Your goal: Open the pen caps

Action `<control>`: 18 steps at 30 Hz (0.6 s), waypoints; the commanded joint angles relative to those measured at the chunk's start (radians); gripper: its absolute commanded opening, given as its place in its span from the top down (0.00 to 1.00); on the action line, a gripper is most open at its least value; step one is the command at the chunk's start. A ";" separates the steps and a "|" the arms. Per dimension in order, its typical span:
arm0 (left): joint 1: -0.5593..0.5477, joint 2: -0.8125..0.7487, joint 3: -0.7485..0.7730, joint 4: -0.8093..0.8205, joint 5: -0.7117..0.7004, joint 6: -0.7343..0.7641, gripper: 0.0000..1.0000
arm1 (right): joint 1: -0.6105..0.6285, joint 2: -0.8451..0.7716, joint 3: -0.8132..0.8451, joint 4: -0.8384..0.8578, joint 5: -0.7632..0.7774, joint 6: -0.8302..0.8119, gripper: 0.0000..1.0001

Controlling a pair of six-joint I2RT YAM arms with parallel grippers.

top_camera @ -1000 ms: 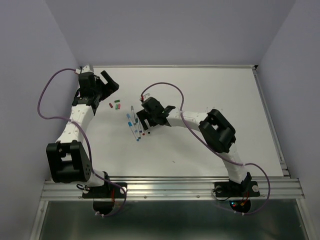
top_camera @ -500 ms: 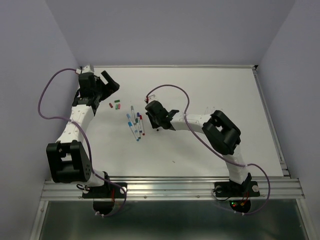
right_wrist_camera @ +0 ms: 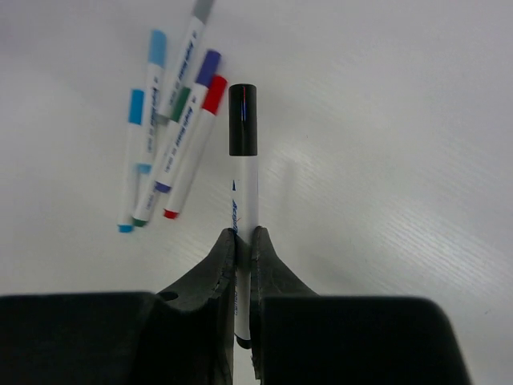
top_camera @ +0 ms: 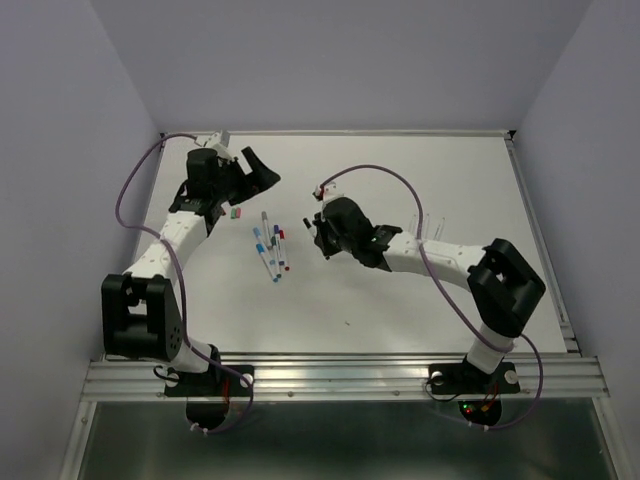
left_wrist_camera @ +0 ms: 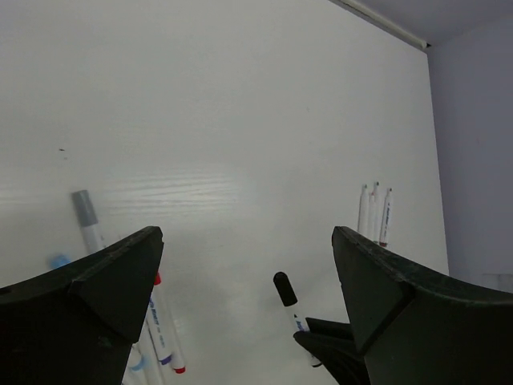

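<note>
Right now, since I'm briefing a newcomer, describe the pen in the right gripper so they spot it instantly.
Above the white table, the right gripper is just right of the loose pens. It is shut on a white-barrelled pen, the only black-capped one.

Found pens [top_camera: 270,248] bunched on the table [top_camera: 420,180], left of its middle; saw caps [top_camera: 236,212] just behind them, toward the far-left corner.

Between the black fingers [right_wrist_camera: 212,273], a white pen [right_wrist_camera: 244,192] with a black cap [right_wrist_camera: 243,120]. Left of them, white pens [right_wrist_camera: 180,156] with red, purple, green, light-blue and grey caps [right_wrist_camera: 214,94]; white counter [right_wrist_camera: 385,160].
</note>
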 commanded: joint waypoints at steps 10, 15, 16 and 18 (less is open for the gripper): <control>-0.193 0.068 0.057 0.149 0.094 -0.088 0.01 | -0.037 -0.124 -0.008 0.209 -0.090 -0.009 0.99; -0.210 0.063 0.049 0.158 0.090 -0.105 0.17 | -0.037 -0.115 0.014 0.239 -0.071 -0.014 0.99; -0.213 0.063 0.051 0.159 0.090 -0.108 0.19 | -0.037 -0.112 0.018 0.241 -0.068 -0.015 0.99; -0.219 0.062 0.051 0.159 0.094 -0.110 0.20 | -0.037 -0.110 0.029 0.249 -0.054 -0.017 0.99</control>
